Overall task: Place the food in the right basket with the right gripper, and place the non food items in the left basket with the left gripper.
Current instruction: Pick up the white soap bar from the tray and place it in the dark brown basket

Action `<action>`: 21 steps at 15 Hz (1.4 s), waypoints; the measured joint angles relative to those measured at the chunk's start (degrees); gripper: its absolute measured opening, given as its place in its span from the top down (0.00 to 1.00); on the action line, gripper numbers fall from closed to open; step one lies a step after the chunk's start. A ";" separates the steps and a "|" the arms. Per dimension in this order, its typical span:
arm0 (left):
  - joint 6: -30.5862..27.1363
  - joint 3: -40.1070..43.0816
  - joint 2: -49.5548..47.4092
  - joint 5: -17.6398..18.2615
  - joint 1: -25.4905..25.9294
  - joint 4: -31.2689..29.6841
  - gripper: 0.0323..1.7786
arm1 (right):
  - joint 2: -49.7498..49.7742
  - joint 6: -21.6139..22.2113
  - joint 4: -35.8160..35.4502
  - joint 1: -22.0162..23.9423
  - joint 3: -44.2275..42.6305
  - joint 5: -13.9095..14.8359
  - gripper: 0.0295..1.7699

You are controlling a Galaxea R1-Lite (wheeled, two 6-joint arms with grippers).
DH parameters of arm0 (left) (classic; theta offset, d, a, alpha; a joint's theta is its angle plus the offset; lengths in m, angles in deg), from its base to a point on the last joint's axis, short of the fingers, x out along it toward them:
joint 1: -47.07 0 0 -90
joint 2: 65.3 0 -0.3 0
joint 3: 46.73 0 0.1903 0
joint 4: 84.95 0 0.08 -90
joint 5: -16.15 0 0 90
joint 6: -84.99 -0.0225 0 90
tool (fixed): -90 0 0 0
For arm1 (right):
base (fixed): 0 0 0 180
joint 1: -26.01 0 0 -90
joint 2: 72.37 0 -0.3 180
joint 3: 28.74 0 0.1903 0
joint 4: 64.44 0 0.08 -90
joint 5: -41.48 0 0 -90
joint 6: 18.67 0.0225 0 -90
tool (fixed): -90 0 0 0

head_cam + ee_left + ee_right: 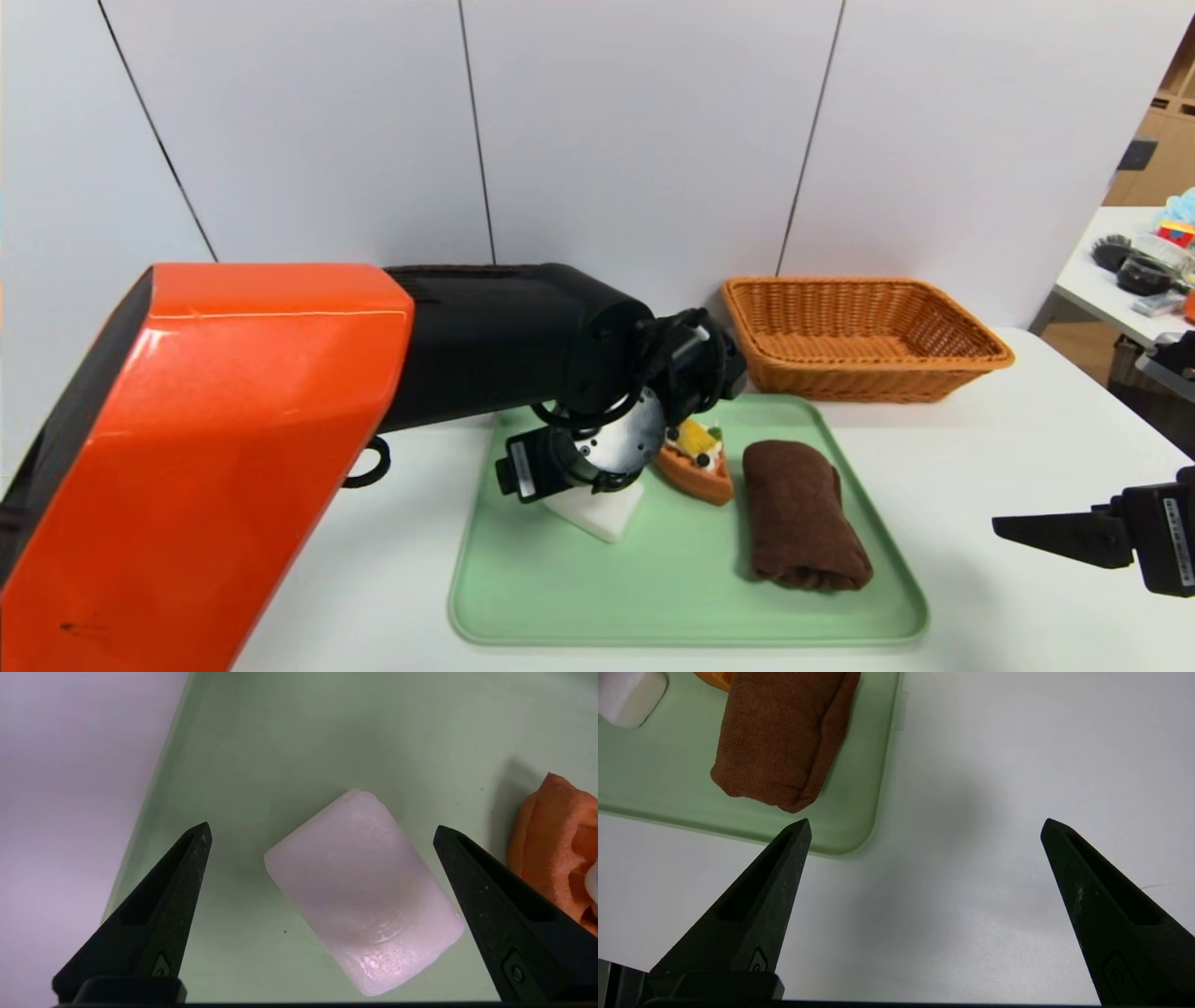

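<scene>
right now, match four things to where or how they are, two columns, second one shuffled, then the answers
Things
1. white block
2. towel
3. pastry
4. right gripper

Places or states
A. on the tray, between the white block and the towel
B. open, off to the right of the tray
C. on the tray, below the left gripper's open jaws
D. brown, on the tray's right side

Pairs: 1-C, 2-D, 3-A, 4-B

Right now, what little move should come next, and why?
Probably lower the left hand a touch, then close it: it hovers open above the tray, with the white block lying between its fingers, not yet gripped.
</scene>
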 joint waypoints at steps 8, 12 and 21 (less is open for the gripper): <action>0.89 -0.59 1.33 -0.02 -1.77 -0.28 0.05 | 0.02 0.10 0.00 -0.66 0.09 -0.02 0.04; 1.11 -0.67 1.13 -0.17 -1.96 -0.68 0.05 | 0.00 0.02 -0.02 -0.67 0.37 -0.07 0.04; 6.44 -0.74 1.27 -3.84 -2.01 -1.71 0.05 | -0.52 -0.04 -0.05 -1.60 0.85 -0.07 0.04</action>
